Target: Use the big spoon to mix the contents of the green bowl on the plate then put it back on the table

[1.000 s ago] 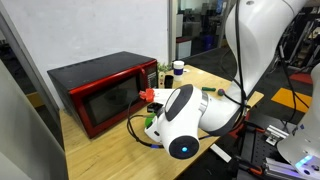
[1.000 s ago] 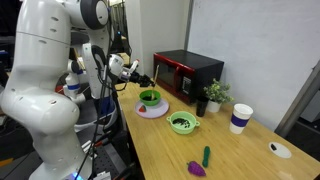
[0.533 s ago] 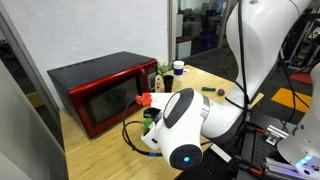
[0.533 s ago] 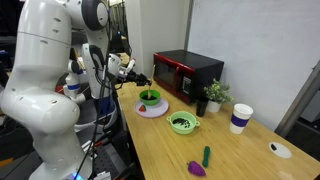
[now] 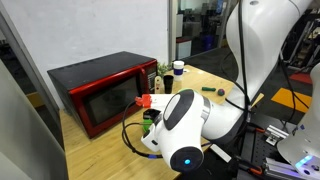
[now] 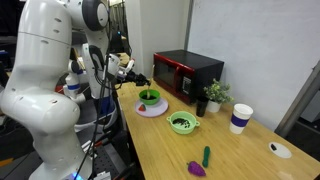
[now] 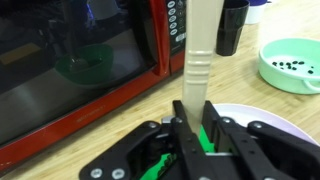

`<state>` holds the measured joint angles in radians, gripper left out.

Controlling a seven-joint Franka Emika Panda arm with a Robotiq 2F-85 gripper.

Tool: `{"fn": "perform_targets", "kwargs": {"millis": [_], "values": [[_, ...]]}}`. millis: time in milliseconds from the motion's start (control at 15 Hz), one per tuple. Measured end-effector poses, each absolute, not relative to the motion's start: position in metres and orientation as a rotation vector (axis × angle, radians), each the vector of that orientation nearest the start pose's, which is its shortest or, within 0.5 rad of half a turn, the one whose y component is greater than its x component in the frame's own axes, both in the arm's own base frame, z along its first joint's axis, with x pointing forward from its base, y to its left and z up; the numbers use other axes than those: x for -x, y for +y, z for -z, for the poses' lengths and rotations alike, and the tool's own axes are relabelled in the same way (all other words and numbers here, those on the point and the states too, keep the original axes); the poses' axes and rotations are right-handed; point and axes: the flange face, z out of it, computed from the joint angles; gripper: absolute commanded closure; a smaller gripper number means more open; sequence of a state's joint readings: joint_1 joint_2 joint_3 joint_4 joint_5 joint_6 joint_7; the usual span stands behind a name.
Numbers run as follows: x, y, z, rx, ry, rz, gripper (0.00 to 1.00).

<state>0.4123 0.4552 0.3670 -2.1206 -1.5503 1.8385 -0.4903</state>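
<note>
Light wooden table [image 6: 235,150] against a white wall, with a red microwave [image 6: 188,72] at the far corner. The plate [image 6: 153,112] lies by the table edge on the robot's side, just in front of the microwave, and the green bowl [image 6: 149,97] stands on it. A lime-green bowl [image 6: 183,124] is further along toward the middle, off the plate. A potted plant [image 6: 214,96] and a paper cup [image 6: 240,118] are toward the opposite edge.

The gripper [image 6: 140,82] hangs just above the green bowl at its arm-side rim. In the wrist view the jaws are clamped on the big spoon [image 7: 197,45] — pale handle pinched between both fingers [image 7: 217,131], standing upright and widening toward the camera. The plate rim shows under the fingers on one side.

The spoon's working end is hidden behind the gripper in the wrist view, but the outside view shows it reaching down into the green bowl. The contents are too dark and small to make out — the bowl's inside just reads black.
</note>
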Motion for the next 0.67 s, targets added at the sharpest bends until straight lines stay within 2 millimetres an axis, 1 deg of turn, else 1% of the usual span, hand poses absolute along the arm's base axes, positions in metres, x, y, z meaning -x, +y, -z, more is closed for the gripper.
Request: {"fn": "perform_targets", "kwargs": {"millis": [133,667], "values": [[-0.446,0.323,-0.204,-0.794,1.808,0.369,0.94],[-0.456,0.300,-0.200,-0.807,1.773,0.424,0.94]]}}
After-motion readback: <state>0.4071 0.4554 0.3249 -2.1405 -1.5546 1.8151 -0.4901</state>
